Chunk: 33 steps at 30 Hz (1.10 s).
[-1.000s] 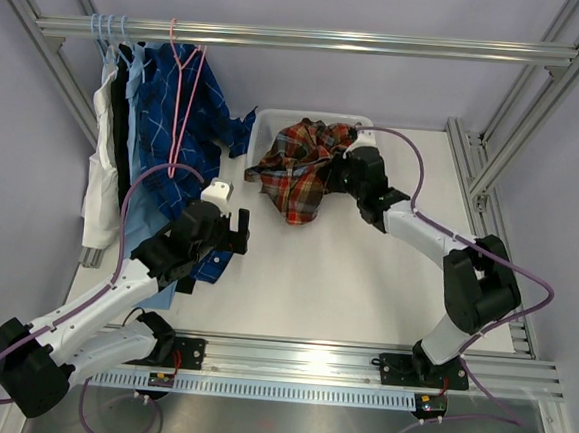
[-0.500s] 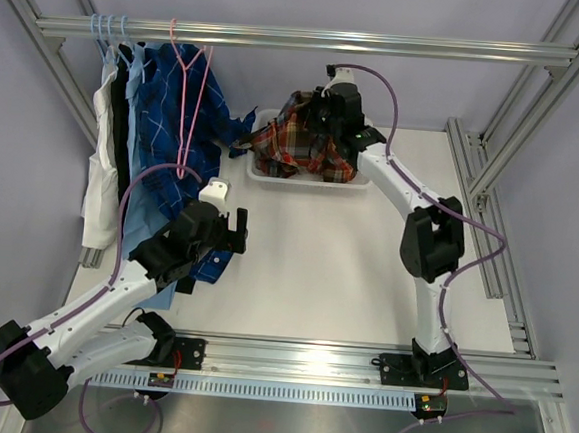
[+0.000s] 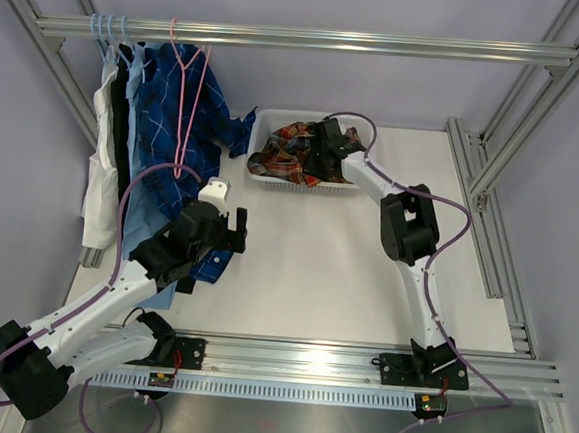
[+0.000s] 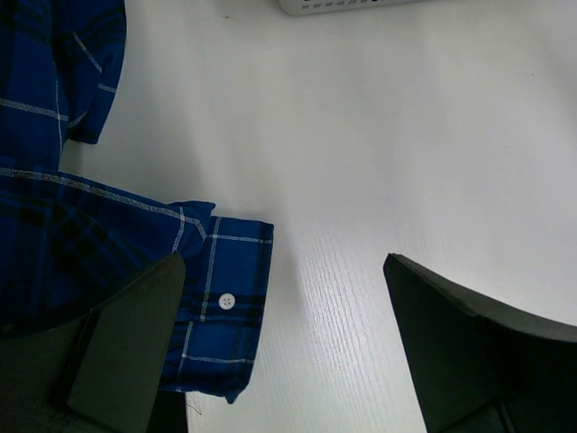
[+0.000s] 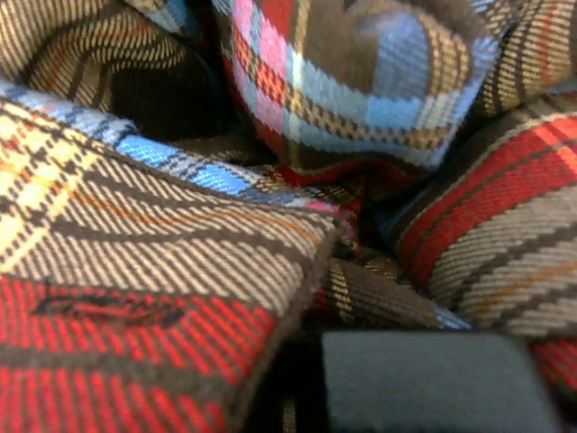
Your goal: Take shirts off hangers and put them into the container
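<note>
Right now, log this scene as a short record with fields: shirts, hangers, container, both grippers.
plaid shirt: bunched inside the container
right gripper: shut, down in the plaid shirt's folds
dark blue shirt: hanging from the rail
pink hanger: on the rail, in front of the dark blue shirt
left gripper: open, empty, over the table beside the dark blue shirt's cuff
white shirt, black shirt: far left, under the pale blue hangers

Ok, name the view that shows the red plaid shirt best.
Top external: the whole red plaid shirt lies bunched in the white basket. Right wrist shows only close-up folds of it; left wrist shows none.
</note>
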Each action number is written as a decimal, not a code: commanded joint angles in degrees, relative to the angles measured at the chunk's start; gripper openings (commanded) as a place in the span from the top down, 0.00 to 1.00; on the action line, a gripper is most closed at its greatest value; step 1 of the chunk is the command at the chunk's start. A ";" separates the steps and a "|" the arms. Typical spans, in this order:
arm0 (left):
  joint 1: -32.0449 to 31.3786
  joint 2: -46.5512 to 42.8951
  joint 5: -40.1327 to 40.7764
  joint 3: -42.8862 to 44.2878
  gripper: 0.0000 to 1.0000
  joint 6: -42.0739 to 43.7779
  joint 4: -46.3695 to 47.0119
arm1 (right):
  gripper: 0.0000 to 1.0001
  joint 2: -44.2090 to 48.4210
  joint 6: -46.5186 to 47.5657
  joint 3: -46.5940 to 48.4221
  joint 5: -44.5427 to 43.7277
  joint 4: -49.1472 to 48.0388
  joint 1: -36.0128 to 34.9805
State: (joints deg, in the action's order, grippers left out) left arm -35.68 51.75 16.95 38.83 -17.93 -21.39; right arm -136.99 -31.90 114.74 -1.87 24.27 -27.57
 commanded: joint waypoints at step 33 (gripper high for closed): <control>15.35 17.50 4.85 62.66 0.03 -0.16 -37.59 | 0.01 81.68 19.85 -55.05 9.61 3.14 0.33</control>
State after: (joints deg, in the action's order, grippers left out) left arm -25.87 64.29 19.88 97.78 -19.03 -51.90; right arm -59.92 -14.72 62.11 6.68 25.23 -27.49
